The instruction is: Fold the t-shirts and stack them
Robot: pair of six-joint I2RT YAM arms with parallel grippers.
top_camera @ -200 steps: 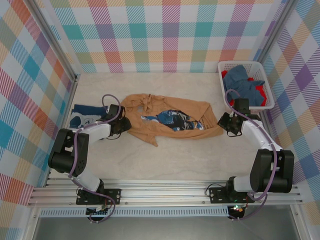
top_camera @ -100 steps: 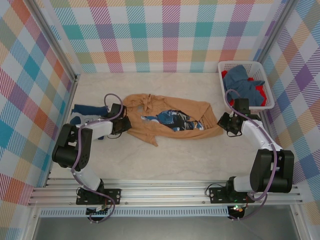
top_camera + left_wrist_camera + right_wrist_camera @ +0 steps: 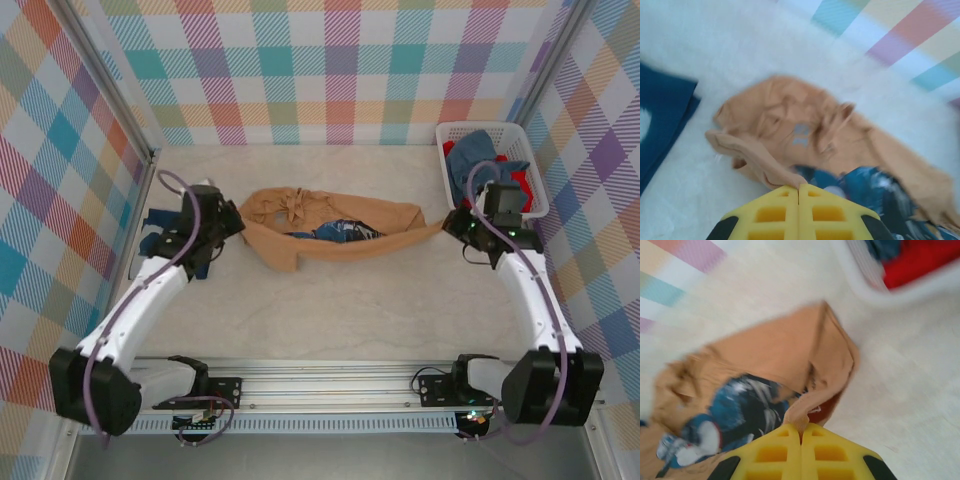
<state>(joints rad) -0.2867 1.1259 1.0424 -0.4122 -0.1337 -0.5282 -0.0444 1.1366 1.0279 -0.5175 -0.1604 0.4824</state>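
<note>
Left gripper (image 3: 799,189) fingers pinched together on a tan hem fold, right gripper (image 3: 801,432) clamped on the opposite edge, tan t-shirt (image 3: 290,212) bunched and stretched between them mid-table, blue-and-white print half swallowed by folds, navy t-shirt (image 3: 660,115) beside its left end.

We see a pale tabletop (image 3: 330,320): tan t-shirt (image 3: 300,215) at ctr, navy t-shirt (image 3: 157,219) near L edge, white lattice basket (image 3: 478,125) w/ clothes in far R corner.
</note>
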